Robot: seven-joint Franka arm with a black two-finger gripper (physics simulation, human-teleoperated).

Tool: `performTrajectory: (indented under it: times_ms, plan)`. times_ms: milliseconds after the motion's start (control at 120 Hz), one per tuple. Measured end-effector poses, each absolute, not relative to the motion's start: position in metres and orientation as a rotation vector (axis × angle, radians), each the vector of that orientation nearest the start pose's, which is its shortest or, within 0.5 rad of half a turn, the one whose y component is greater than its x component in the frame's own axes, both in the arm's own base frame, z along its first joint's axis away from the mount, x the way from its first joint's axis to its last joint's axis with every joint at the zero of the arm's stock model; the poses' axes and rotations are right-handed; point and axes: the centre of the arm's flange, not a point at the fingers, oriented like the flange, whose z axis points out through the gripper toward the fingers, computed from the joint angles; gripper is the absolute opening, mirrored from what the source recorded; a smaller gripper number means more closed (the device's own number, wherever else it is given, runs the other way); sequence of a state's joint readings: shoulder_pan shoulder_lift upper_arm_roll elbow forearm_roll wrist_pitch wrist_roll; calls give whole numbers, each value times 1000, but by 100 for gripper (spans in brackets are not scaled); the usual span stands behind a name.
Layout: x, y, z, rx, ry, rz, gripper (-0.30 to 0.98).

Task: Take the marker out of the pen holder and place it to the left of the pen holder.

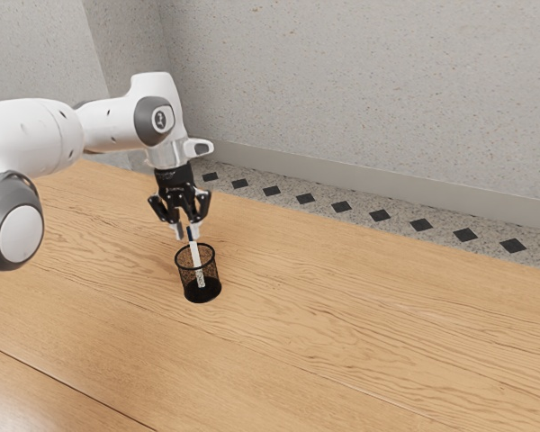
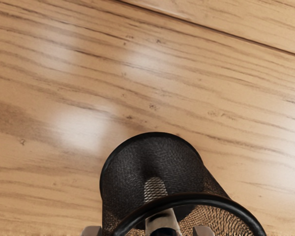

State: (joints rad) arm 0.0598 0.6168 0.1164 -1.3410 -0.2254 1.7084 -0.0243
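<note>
Hanging over the round black wire-mesh pen holder (image 1: 213, 272), the black two-finger gripper (image 1: 187, 232) points down with its jaws open. The slim white marker (image 1: 196, 254) with the dark upper end is in the pen holder, leaning a little toward the exterior view's left, its top standing out above the rim. That dark end reaches up between the jaws, which stand apart to either side of it in the wrist view; in the exterior view it overlaps the nearer fingertip, so the exact gap there is hard to read. The marker's lower part sits behind the mesh (speckled by the weave, but easy enough to follow), down to the pen holder's dark base. The wrist view's edge cuts off the marker's top and the near side of the rim. The pen holder stands upright on the light brown wooden counter (image 1: 360, 315). The white and grey arm (image 1: 112, 124) is cut off at the exterior view's left edge.
</note>
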Motion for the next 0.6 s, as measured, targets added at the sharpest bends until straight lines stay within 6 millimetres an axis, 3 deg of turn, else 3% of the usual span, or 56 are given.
performTrajectory:
  times_ms: [167, 250, 300, 367, 492, 542, 600]
  plan:
    - [690, 84, 353, -3259, -395, 400, 0]
    - [689, 84, 365, -3259, -388, 380, -3]
    - [686, 83, 387, -3261, -377, 349, -5]
    - [676, 81, 432, -3264, -358, 300, -7]
    - [639, 86, 520, -3233, -329, 272, -9]
    - [627, 97, 529, -3188, -340, 333, -9]
    - [618, 106, 524, -3117, -344, 444, -10]
